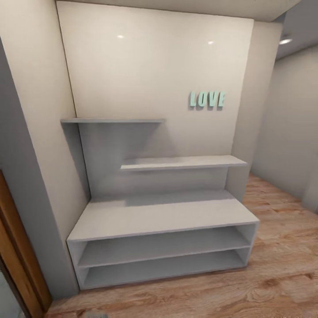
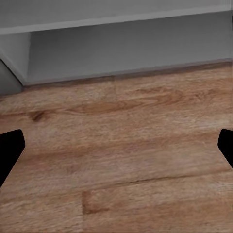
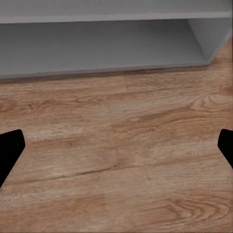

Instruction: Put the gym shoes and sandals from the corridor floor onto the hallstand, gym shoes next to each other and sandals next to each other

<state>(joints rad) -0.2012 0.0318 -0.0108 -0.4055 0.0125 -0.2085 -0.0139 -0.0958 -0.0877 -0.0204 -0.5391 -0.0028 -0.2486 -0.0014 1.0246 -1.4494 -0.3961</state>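
While the head camera takes in the hallstand point(image 1: 163, 216), wrist cameras face floor point(image 2: 116, 160).

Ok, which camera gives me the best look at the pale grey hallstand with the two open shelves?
The head view: it takes in the whole pale grey hallstand, bench top, both open shelves, back panel and two upper shelves. Each wrist view catches just its bottom shelf edge above the wood-plank floor.

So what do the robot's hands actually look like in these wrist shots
Little shows: each hand's two fingertips appear as flat, solid black, blunt-cornered shapes at opposite edges of each wrist view, the right hand's fingertips the same. No cables, markings or arm surfaces are visible.
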